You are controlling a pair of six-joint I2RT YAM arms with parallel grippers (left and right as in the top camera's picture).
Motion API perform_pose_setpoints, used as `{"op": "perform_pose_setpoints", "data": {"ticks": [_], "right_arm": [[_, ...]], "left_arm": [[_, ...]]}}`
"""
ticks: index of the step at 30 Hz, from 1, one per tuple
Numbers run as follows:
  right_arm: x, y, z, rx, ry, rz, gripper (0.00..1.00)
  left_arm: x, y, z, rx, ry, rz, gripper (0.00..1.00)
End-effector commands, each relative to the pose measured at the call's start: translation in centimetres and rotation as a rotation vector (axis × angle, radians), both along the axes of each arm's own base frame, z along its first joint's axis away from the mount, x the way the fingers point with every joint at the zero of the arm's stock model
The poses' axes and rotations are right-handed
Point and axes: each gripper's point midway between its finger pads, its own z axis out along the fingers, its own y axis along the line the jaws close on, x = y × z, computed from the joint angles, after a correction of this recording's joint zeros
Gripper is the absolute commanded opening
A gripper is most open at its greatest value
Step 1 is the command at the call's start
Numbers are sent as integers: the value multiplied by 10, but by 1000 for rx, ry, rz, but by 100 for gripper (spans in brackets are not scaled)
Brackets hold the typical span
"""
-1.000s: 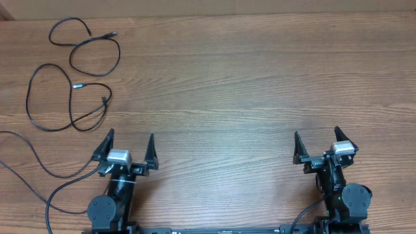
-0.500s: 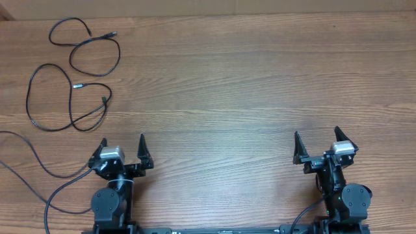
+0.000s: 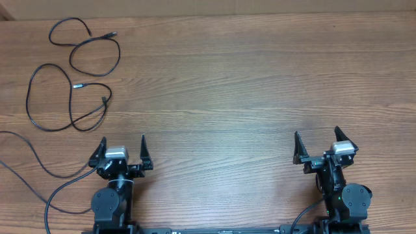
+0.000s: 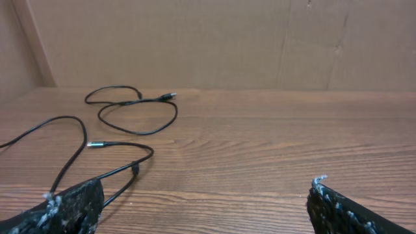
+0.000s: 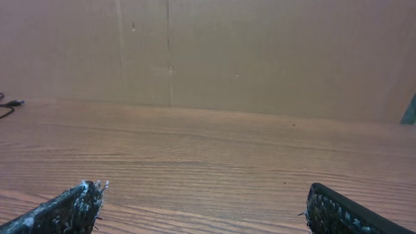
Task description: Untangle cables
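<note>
Cables (image 3: 78, 84) are all up in the far-left corner of the wooden table (image 3: 227, 78), ahead and to the left of the left gripper (image 3: 123, 139) and not touching it. Looks like two thin black cords, each with a small metal plug tip. The farther one (image 3: 112, 34) snakes along near the back edge and curls into a round loop. The nearer one (image 3: 27, 97) makes a bigger, looser loop and then a smaller one, which ends up closest to the left gripper. The two cords run very close where their loops meet; can't tell if they actually cross or just sit side by side.

From the left wrist cam you see the same thing low down: the far loop (image 4: 136, 132) farther back, the near cord's silver tip (image 4: 96, 144) closer in, both lying flat on the wood with a cardboard wall (image 4: 208, 39) behind.

A thicker black cable (image 3: 57, 176) comes in from the left edge and runs to the left arm's base, just left of the left gripper.

The left gripper itself has its jaws spread wide, with nothing between them.

Way off to the right of it, the right gripper (image 3: 316, 132) is spread just as wide and holds nothing either. Its wrist cam shows bare wood, more cardboard, and one plug tip (image 5: 16, 103) at the far left edge.
</note>
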Motion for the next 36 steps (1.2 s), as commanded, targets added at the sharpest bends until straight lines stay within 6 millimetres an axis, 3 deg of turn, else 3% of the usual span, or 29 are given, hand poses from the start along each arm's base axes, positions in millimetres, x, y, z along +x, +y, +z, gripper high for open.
{"op": "perform_pose_setpoints", "data": {"ticks": [1,9,36], "right_arm": [[0,2,-1,-1,-5,6,100],[0,2,-1,-1,-5,6,100],[0,2,-1,-1,-5,6,100]], "left_arm": [[0,-3,0,28,-2,-15,100],[0,-2,0,-43,-6,-2,100],[0,-2,1,-31,-9,-6,100]]}}
